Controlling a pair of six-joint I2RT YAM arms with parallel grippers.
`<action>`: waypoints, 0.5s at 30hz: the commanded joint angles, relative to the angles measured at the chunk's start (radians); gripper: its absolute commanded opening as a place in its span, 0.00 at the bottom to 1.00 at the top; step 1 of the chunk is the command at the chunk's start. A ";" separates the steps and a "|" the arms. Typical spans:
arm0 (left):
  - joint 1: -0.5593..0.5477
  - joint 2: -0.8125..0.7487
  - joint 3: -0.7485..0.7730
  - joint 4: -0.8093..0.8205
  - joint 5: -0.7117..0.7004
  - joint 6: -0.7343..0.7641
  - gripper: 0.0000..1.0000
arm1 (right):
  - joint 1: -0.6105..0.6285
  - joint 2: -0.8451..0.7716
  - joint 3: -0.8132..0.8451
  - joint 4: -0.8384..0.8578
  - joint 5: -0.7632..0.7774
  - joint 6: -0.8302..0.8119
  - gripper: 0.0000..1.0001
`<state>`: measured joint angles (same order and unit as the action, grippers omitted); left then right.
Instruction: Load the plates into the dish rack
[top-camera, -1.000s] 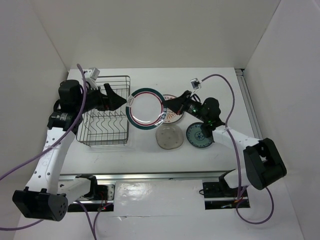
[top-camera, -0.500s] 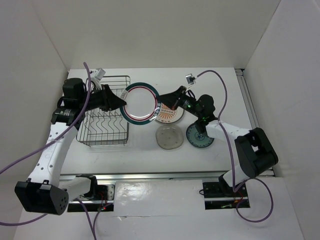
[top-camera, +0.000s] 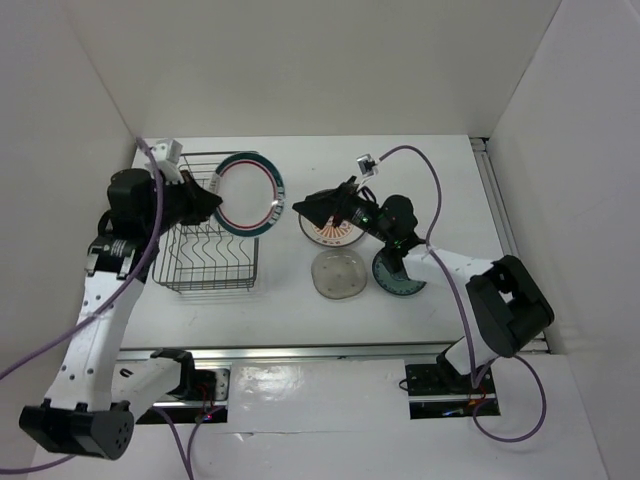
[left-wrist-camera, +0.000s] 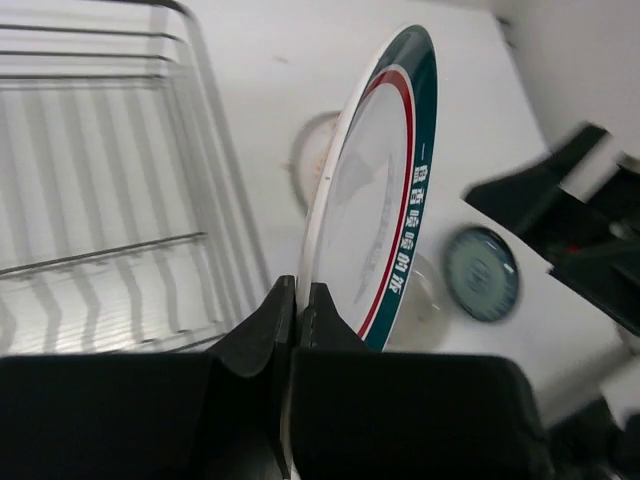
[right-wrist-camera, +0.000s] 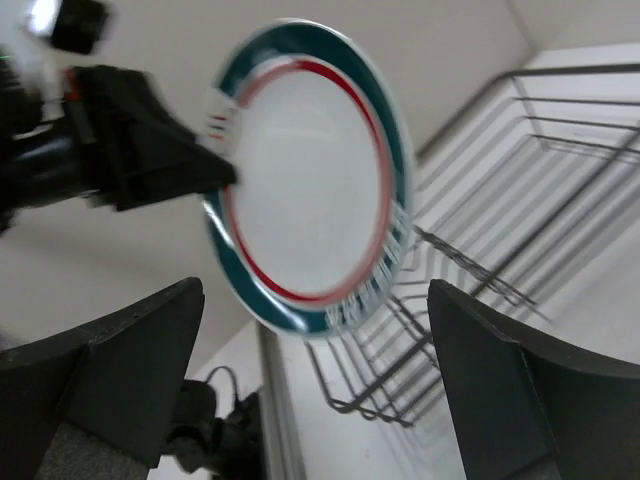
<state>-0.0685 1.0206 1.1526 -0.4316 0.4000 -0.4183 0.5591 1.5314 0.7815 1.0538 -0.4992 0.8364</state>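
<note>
A white plate with a teal and red rim band (top-camera: 247, 193) (left-wrist-camera: 385, 190) (right-wrist-camera: 305, 170) hangs on edge above the right side of the dish rack (top-camera: 208, 240) (left-wrist-camera: 100, 200) (right-wrist-camera: 520, 190). My left gripper (top-camera: 216, 197) (left-wrist-camera: 297, 298) is shut on its rim. My right gripper (top-camera: 308, 208) (right-wrist-camera: 315, 290) stands open to the right of that plate, apart from it. On the table lie the orange sunburst plate (top-camera: 338, 235), partly under the right gripper, the translucent beige plate (top-camera: 338, 274) and the teal-blue plate (top-camera: 400, 272) (left-wrist-camera: 482, 272).
The rack's upright tines hold nothing. White walls close the table on the left, back and right. A metal rail (top-camera: 495, 210) runs along the table's right edge.
The left gripper closed on the banded plate's rim and carried it left over the rack. The right gripper let go of the plate and opened wide.
</note>
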 joint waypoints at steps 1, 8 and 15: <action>0.004 -0.120 0.033 -0.019 -0.419 0.019 0.00 | 0.021 -0.094 0.026 -0.208 0.167 -0.137 1.00; 0.004 -0.110 0.067 -0.099 -0.710 0.049 0.00 | 0.047 -0.215 -0.004 -0.458 0.324 -0.281 1.00; 0.004 -0.068 0.087 -0.137 -0.713 0.088 0.00 | 0.028 -0.370 -0.004 -0.682 0.456 -0.347 1.00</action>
<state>-0.0658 0.9623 1.1934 -0.6003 -0.2749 -0.3634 0.5949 1.2388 0.7773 0.4965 -0.1379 0.5556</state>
